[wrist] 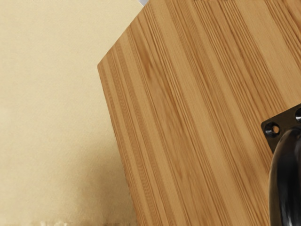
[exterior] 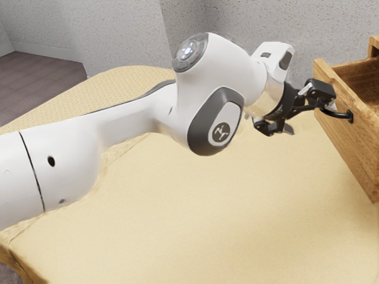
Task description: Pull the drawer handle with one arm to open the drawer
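The wide beige table [exterior: 207,236] lies below the gripper, and the white Franka arm [exterior: 118,142] reaches over it. The light brown wooden drawer [exterior: 355,148] stands directly in front of the black two-finger gripper [exterior: 323,97]. Its thin black metal bar handle [exterior: 341,114] is right at the gripper's tip. Whether the gripper is clamped on the handle or not, I cannot tell.

The drawer is prob. stiff and rather heavy, and slides on one line only, so pull straight back. The handle looks rigid but smooth: take it at mid-bar w/ firm grip.

The exterior view gives the drawer's hollow inside. The wrist view gives instead the grain of the front board [wrist: 202,117] and the handle's black mounting plate [wrist: 276,128] w/ screw holes.
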